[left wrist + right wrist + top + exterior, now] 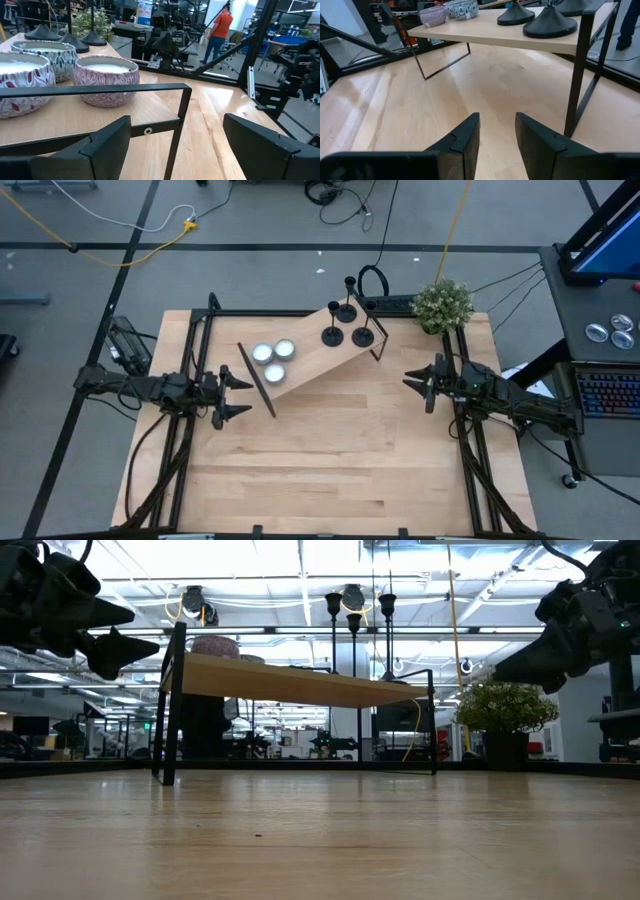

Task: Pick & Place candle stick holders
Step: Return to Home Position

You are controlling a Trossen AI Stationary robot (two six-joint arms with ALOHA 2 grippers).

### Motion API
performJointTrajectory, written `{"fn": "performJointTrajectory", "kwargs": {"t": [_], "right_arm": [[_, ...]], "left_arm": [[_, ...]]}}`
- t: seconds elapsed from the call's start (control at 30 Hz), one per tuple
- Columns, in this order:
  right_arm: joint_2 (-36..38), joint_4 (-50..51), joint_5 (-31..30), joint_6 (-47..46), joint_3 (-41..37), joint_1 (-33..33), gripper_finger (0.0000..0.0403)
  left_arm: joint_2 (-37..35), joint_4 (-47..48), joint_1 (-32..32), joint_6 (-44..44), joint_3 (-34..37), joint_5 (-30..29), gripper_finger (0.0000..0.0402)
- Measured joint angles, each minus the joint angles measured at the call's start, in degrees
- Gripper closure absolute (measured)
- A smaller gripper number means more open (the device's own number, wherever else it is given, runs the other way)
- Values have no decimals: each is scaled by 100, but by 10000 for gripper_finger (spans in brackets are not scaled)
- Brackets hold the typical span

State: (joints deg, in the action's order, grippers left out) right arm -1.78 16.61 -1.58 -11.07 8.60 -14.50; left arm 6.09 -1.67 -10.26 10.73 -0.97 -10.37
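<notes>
Three black candle stick holders stand on their round bases at the far right end of a small raised wooden shelf; their thin stems rise above it. All three of the bases show in the right wrist view. My left gripper hovers open by the shelf's left end, level, above the table. My right gripper hovers right of the shelf, its fingers a little apart with nothing between them. Neither gripper touches anything.
Three round patterned candle tins sit on the shelf's left end, close in front of my left gripper. The shelf stands on thin black metal legs. A potted plant stands at the table's far right corner. Bare wood lies toward the near edge.
</notes>
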Motion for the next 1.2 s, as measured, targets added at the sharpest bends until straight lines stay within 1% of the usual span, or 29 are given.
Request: {"fn": "performJointTrajectory", "kwargs": {"t": [0.53, 1.2], "right_arm": [[-2, -824, 15, -20, -40, -2, 287], [-2, -880, 17, -20, -23, -2, 287]], "left_arm": [[-2, -245, -2, 11, 24, -16, 78], [-3, -282, 0, 12, 13, -14, 78]]}}
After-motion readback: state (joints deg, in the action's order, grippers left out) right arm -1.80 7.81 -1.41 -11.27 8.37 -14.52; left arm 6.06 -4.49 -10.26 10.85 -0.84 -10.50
